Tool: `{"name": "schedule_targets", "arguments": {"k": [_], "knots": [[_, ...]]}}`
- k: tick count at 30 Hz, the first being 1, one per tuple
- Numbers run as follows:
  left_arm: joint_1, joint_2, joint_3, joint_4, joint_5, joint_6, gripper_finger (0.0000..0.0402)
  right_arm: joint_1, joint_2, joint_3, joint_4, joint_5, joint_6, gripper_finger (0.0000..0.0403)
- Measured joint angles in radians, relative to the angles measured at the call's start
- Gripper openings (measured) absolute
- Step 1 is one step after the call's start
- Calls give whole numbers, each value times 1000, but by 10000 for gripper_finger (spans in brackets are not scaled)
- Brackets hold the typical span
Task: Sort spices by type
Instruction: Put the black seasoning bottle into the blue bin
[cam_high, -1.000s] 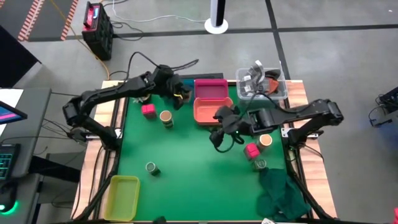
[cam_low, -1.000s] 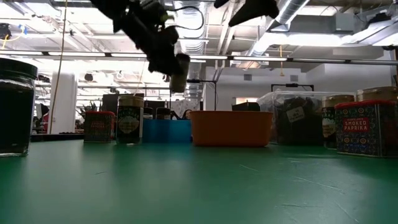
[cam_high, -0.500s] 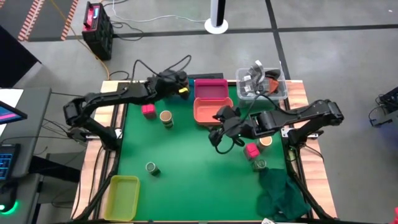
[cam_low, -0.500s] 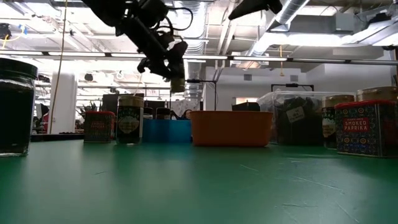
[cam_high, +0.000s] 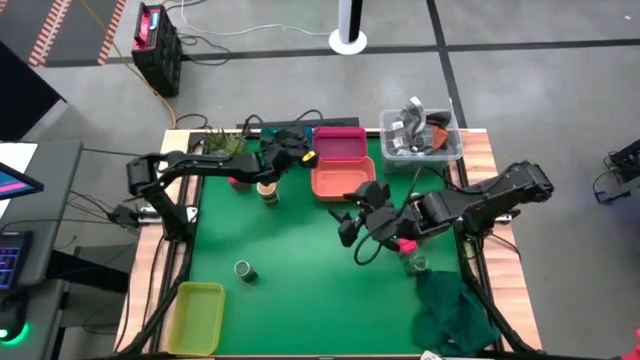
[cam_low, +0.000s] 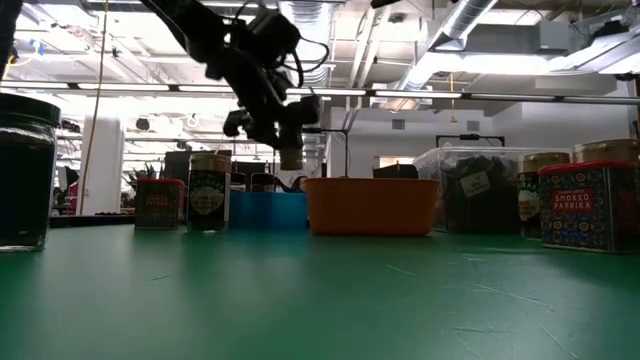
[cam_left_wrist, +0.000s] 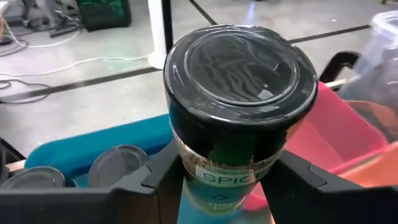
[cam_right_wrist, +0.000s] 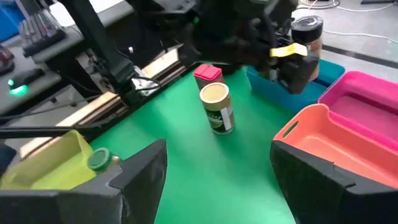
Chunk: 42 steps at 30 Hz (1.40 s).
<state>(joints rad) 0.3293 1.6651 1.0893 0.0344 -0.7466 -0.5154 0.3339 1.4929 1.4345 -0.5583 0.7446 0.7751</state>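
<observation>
Left gripper: the left gripper is raised over the back of the green table, above the edge of the blue plastic tray and beside the pink plastic tray; its fingers are clamped on either side of a jar.
Held item: a dark-lidded round glass spice jar, upright, off the table, label partly readable; in the low view the jar hangs above the tray line.
Blue tray contents: two more dark round jar lids sit inside the blue tray, below the held jar.
Right gripper: the right gripper hovers over mid-table, in front of the orange plastic tray; its fingers are spread wide with nothing between them.
Back left of table: a tan-topped round jar stands upright; a pink square box stands just behind it in the right wrist view.
Right side of table: a second pink square box and a green-topped clear jar stand close together near the right arm; a dark green cloth lies at the front right corner.
Front left: another green-topped clear jar stands alone, near the yellow plastic tray at the front left corner.
Back right: a clear plastic tub of grey clutter sits at the table's back right corner.
</observation>
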Motion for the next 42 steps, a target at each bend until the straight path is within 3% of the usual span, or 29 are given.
{"name": "schedule_targets", "arguments": {"k": [8,20,25,30,42], "knots": [[33,90,2,144,-11,-31,180,34,0,0,21,19,62,311],[17,67,1,83,-73,-70,180,44,0,0,28,19,66,311],[1,88,2,41,-113,-21,181,44,0,0,27,19,64,311],[26,127,2,29,-63,-65,181,44,0,0,28,19,63,311],[38,153,1,45,-62,-99,181,52,0,0,36,19,64,311]]}}
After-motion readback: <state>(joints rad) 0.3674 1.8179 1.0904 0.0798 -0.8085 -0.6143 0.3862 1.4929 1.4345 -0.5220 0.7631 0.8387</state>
